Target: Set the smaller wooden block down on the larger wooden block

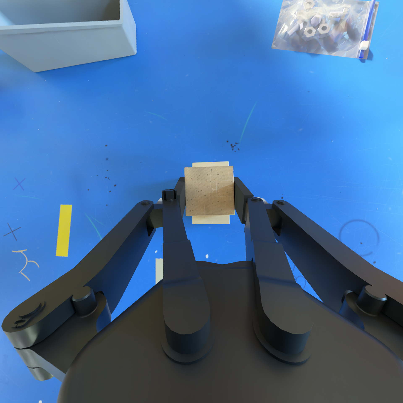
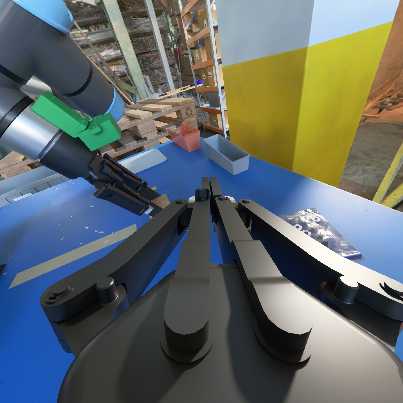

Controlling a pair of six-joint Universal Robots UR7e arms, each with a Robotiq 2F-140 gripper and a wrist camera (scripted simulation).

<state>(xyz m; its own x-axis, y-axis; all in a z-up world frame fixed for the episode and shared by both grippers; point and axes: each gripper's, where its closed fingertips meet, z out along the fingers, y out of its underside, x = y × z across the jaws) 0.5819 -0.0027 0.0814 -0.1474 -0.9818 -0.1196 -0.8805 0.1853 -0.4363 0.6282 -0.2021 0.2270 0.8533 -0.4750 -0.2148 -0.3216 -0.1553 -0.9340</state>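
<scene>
In the left wrist view my left gripper [image 1: 209, 192] is shut on a tan wooden block [image 1: 209, 190], one finger on each side. Directly beneath it lies a paler wooden block [image 1: 210, 219] on the blue table; only its far and near edges show past the tan block. I cannot tell whether the two blocks touch. In the right wrist view the left gripper [image 2: 152, 205] reaches down to the table with the tan block [image 2: 163, 200] at its tips. My right gripper [image 2: 209, 181] is shut and empty above the table, to the right of the blocks.
A grey bin [image 1: 65, 43] stands far left, also in the right wrist view [image 2: 226, 154]. A clear bag of nuts [image 1: 325, 28] lies far right, also in the right wrist view [image 2: 320, 233]. A red bin [image 2: 185, 137] and a white tray [image 2: 144, 160] sit at the table's back edge.
</scene>
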